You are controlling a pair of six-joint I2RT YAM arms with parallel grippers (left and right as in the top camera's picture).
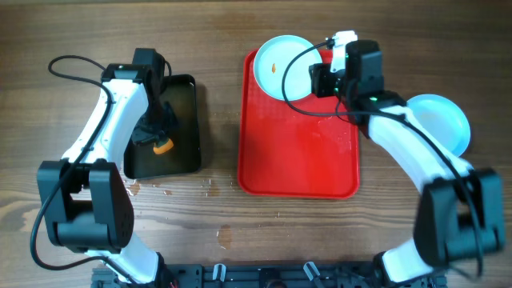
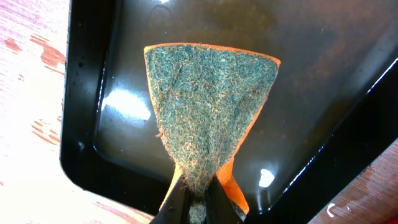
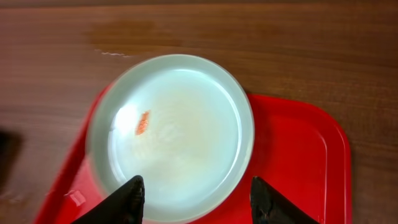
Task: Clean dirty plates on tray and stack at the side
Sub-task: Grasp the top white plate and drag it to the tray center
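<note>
The right end effector (image 3: 198, 193), partly open, hovered with the smeared plate (image 3: 177, 124) directly ahead at the far corner of the red tray (image 3: 298, 162); the left end effector (image 2: 199, 202), farther off, clamped a sponge (image 2: 208, 106).

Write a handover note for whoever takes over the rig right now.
Left end effector: shut on the sponge, over the black tray.
Right end effector: open, above the smeared plate at the red tray's far left corner.
Done: side plate lies right of the red tray, looking clean; whether more lie under it is unclear.
Left: scrub the smeared plate, stack it there.
</note>
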